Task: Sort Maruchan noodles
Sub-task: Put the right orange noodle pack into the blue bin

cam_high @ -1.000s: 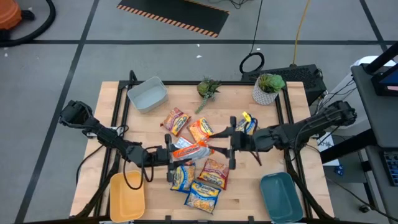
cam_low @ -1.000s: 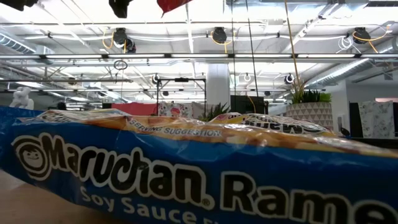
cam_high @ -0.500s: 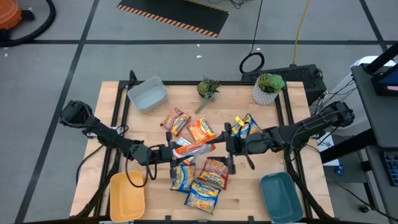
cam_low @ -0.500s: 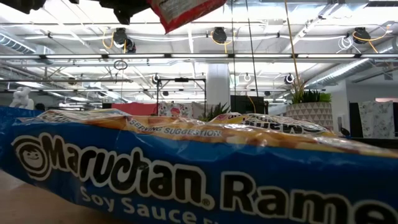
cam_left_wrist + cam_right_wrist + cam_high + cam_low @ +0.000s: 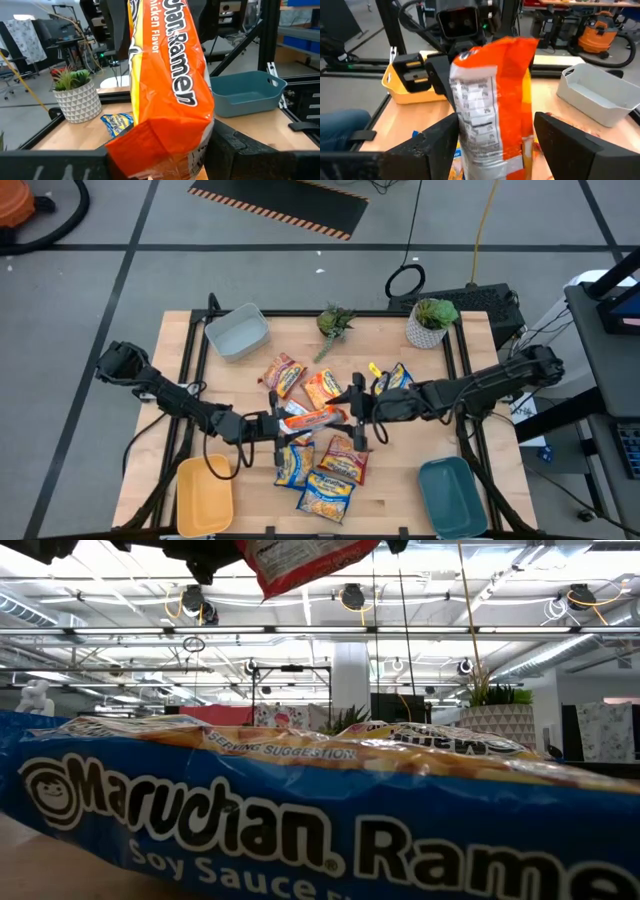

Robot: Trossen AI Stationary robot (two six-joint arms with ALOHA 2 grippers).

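Your left tool (image 5: 272,426) is clamped on one end of an orange ramen packet (image 5: 313,419), crinkly, with white "Ramen" lettering, held above mid-counter (image 5: 440,438). Your right tool (image 5: 356,411) has its fingers spread either side of the packet's other end. The other packets (image 5: 322,470) lie scattered below.

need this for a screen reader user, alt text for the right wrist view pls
An orange ramen packet, nutrition panel facing the camera, is held upright by the left gripper between the open fingers of the right gripper. Behind sit a yellow bin and a grey bin on the wooden table.
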